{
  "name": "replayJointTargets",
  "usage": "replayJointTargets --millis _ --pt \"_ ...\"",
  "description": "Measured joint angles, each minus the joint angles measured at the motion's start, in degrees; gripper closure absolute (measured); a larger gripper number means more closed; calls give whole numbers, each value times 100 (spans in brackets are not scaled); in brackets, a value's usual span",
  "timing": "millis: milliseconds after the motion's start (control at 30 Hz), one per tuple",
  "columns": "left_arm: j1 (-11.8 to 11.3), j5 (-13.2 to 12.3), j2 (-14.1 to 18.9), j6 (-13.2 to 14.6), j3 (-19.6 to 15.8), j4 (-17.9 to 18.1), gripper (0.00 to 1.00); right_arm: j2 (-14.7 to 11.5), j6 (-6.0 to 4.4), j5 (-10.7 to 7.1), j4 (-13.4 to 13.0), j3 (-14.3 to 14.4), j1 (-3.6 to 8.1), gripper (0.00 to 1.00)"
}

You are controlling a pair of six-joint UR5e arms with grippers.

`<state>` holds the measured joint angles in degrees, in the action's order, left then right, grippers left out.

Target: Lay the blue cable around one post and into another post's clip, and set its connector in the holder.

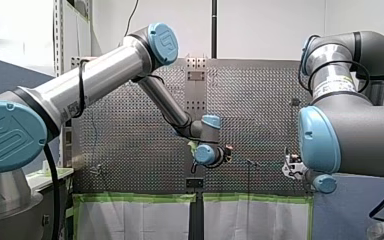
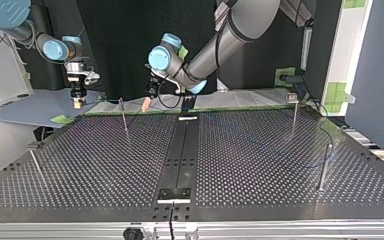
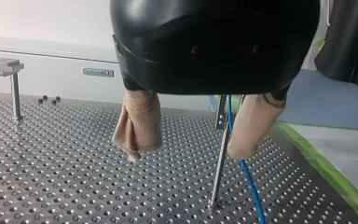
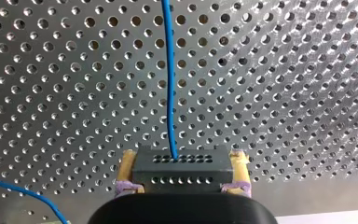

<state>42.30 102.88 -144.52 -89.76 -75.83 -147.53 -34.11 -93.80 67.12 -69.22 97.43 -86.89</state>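
Note:
In the right wrist view my right gripper [image 4: 182,162] is shut on a black connector block [image 4: 182,172], its yellow pads on the block's two sides. The blue cable [image 4: 169,84] runs from the block straight ahead over the perforated table. In the left wrist view my left gripper [image 3: 186,154] is open, with beige pads. A thin metal post [image 3: 220,163] stands just inside one pad, and the blue cable [image 3: 249,179] drops beside it to the table. In the top view my left gripper [image 2: 148,102] hangs by that post [image 2: 124,115], and my right gripper [image 2: 78,101] is off the plate's far left corner.
More thin posts stand at the top view's right [image 2: 294,112], [image 2: 324,167] and left [image 2: 36,160]. A dark centre rail [image 2: 180,150] with brackets crosses the plate. A T-headed stand [image 3: 4,67] rises to one side of my left gripper. Green tape [image 3: 335,177] edges the plate.

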Motion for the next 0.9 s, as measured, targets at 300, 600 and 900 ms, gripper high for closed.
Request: replayJointTargets --millis 300,600,900 --pt "10 -60 0 337 1 24 0 4 0 -9 -5 0 0 100" --pt "74 -490 0 813 1 28 0 12 0 -14 -11 -1 0 100" --pt "246 -915 0 847 0 -5 0 19 0 -14 -8 0 1 100"
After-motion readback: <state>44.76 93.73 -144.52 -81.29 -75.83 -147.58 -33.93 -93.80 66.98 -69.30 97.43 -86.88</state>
